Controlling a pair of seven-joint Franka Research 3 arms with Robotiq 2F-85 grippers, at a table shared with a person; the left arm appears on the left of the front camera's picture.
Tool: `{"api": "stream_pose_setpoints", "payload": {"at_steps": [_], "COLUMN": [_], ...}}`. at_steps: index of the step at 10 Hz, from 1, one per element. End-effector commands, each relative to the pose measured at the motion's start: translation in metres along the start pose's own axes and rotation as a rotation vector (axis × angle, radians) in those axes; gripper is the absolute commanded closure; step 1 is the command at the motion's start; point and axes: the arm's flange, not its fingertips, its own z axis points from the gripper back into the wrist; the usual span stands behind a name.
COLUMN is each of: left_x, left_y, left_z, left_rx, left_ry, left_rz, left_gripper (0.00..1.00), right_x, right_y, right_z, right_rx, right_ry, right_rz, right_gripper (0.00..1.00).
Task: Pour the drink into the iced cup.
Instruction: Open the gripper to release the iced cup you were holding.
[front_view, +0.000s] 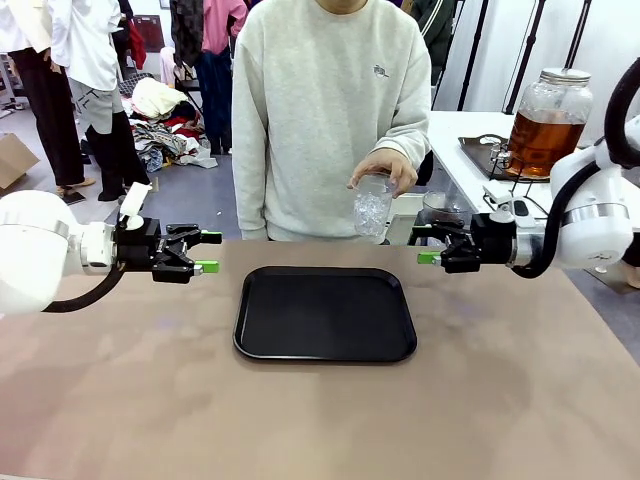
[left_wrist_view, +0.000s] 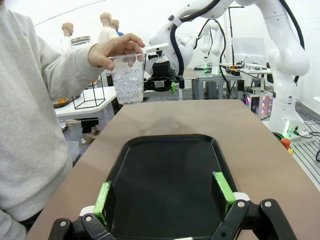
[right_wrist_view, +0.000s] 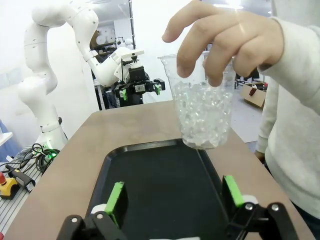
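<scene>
Clear cup (front_view: 373, 206) of ice in a hand (front_view: 383, 167); amber drink (front_view: 541, 138) jarred; both arms' fingers released.

The right gripper (right_wrist_view: 172, 200) has its green-padded fingers (right_wrist_view: 116, 200) spread wide over a black tray (right_wrist_view: 150, 195). Above and beyond the fingertips, a person's hand (right_wrist_view: 235, 40) grips a clear plastic cup (right_wrist_view: 202, 115) of ice by its rim. Far beyond the fingers, the left gripper (right_wrist_view: 140, 90) points this way.

No text, label, brand or number can be read; the small dark mark on the person's sweatshirt (front_view: 380, 71) is too tiny to make out.
</scene>
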Motion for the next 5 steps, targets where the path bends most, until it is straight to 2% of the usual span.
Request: {"api": "stream_pose_setpoints", "payload": {"at_steps": [1,5], "left_x": [0.0013,0.0013], "left_y": [0.0002,0.0002], "left_z": [-0.0017,-0.0017], "left_rx": [0.007,0.007], "left_ry": [-0.007,-0.007], "left_rz": [-0.004,-0.004], "left_gripper": [0.00,0.00], "right_x": [0.0025,0.0012], "right_y": [0.0109,0.0132], "right_z": [0.0047,0.0081], "right_rx": [-0.009,-0.024], "right_ry": [0.001,0.009], "right_rz": [0.037,0.042], "right_gripper": [0.00,0.00]}}
